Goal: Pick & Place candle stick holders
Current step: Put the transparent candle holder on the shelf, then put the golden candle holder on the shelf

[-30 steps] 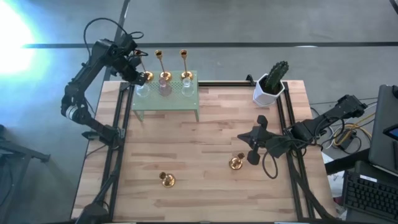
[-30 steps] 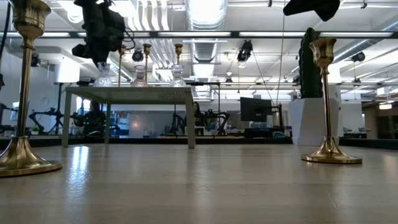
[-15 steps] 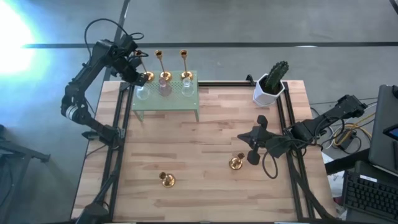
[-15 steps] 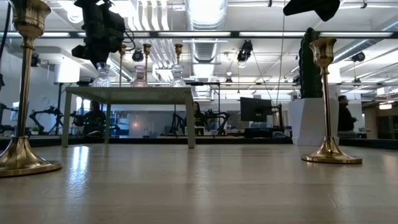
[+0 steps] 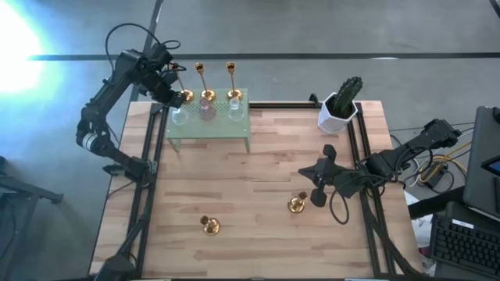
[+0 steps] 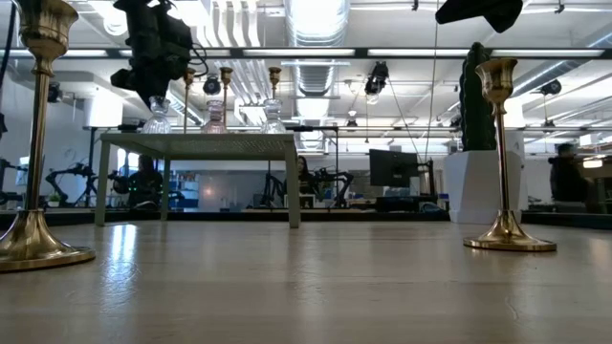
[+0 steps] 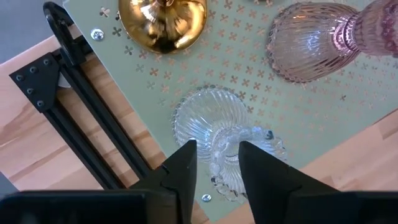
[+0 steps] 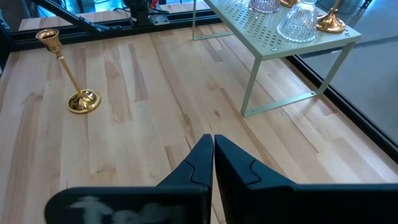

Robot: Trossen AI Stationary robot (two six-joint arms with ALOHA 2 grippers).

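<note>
Clear glass candle holder (image 7: 227,146) stands upright on the green perforated shelf (image 5: 209,125) at the table's eleven o'clock, its stem between the parted fingers of the left gripper (image 7: 214,165), while the clenched right gripper (image 8: 212,154) waits at four o'clock.

Pale, smooth wooden planks (image 5: 250,203) are seen as tabletop. Polished gold-brass metal candle holders (image 5: 209,225) gleam. Ribbed clear glass holder (image 7: 211,121) looks glossy; the perforated matt green shelf (image 7: 249,81) is probably painted metal.
</note>
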